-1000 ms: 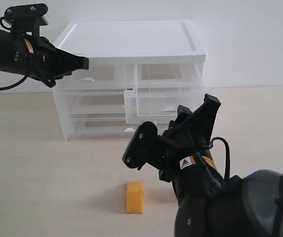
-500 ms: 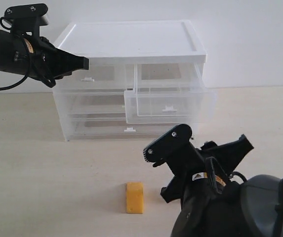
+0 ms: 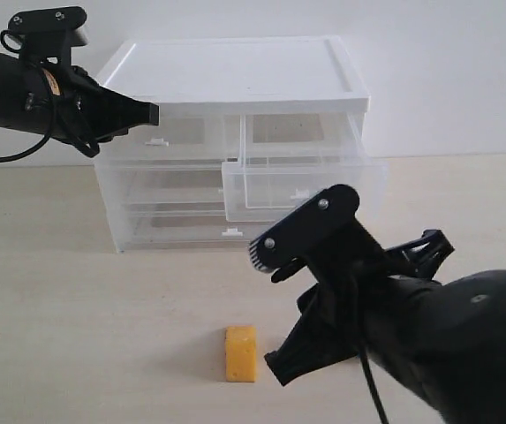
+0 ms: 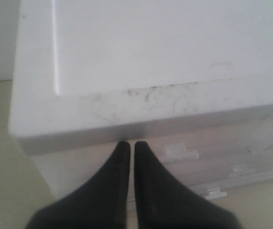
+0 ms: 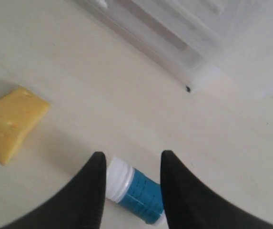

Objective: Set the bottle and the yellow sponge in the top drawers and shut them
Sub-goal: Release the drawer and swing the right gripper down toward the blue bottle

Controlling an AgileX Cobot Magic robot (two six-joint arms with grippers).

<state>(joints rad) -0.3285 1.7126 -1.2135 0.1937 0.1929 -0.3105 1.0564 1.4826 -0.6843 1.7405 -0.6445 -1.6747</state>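
Left gripper (image 4: pixel 131 145) raised, closed; right gripper (image 5: pixel 130 157) low, jaws apart

No word, brand or number can be read anywhere in these views. In the upper left of the exterior view the left arm (image 3: pixel 5 88) carries a small orange-and-white sticker (image 3: pixel 51 81) — too small to read. Low in the middle of the right wrist view, the bottle (image 5: pixel 138 191) shows only faint dark lines on its blue body — no legible letters. The white top of the chest (image 4: pixel 150 47) fills the upper part of the left wrist view and bears grey scuffs near its front edge but no print.
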